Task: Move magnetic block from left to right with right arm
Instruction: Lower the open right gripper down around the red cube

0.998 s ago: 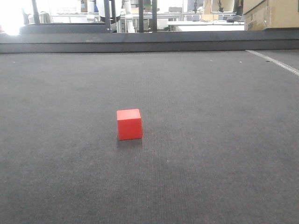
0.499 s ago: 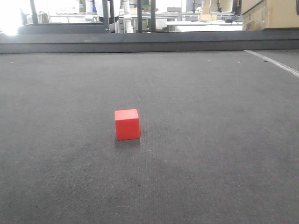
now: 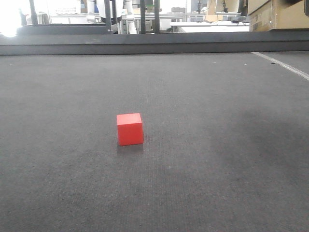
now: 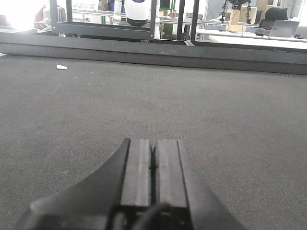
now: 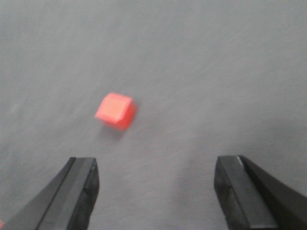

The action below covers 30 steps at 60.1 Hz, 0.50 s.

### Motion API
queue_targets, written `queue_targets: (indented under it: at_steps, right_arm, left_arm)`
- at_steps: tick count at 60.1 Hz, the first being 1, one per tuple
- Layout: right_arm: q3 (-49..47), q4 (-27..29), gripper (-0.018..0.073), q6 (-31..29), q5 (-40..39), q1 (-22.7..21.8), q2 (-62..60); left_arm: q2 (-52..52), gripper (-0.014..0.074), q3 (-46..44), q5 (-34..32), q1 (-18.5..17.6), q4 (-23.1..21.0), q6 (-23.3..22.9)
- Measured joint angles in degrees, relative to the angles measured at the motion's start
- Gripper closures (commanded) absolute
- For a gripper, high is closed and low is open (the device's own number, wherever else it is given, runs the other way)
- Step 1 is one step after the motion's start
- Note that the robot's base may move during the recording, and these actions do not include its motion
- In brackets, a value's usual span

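Observation:
The magnetic block (image 3: 130, 129) is a small bright-red cube resting on the dark grey carpet, left of centre in the front view. From above, the right wrist view shows the same magnetic block (image 5: 115, 110), blurred, ahead of and to the left of my right gripper (image 5: 156, 165). That gripper is open, its black fingers wide apart with only carpet between them. My left gripper (image 4: 154, 143) is shut, its two flat fingers pressed together, holding nothing, well above the carpet. Neither arm appears in the front view.
A dark raised ledge (image 3: 154, 46) bounds the carpet at the back, with metal frames and desks behind it. A cardboard box (image 3: 280, 14) sits at the back right. A white line (image 3: 282, 64) crosses the carpet's far right. A small white scrap (image 4: 62, 67) lies far left.
The block sits slightly further left in the front view than a second ago. A faint shadow has spread over the carpet at the right.

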Motion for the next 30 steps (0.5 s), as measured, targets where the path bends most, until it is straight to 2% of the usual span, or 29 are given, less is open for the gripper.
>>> queue_targets:
  at_steps: [8,14,22,30]
  right_arm:
    - [-9.32,-3.02,-0.0034,6.33,4.49,5.89,11.0]
    - [-16.31,-7.12,-0.0034,14.0,8.14,9.64,18.59]
    - [-23.04,-11.43,-0.0034,22.37,11.69,13.22,26.76]
    - [-25.7,-14.4,-0.0034,27.83,12.89,15.31,32.32]
  left_arm:
    - [0.0,0.0713,0.0,0.0,0.0,0.0,0.0]
    - [0.0,0.0713,0.0,0.0,0.0,0.0,0.0]
    - [0.0,0.0713,0.0,0.0,0.0,0.0,0.0]
    - [0.0,0.0713,0.0,0.0,0.0,0.0,0.0]
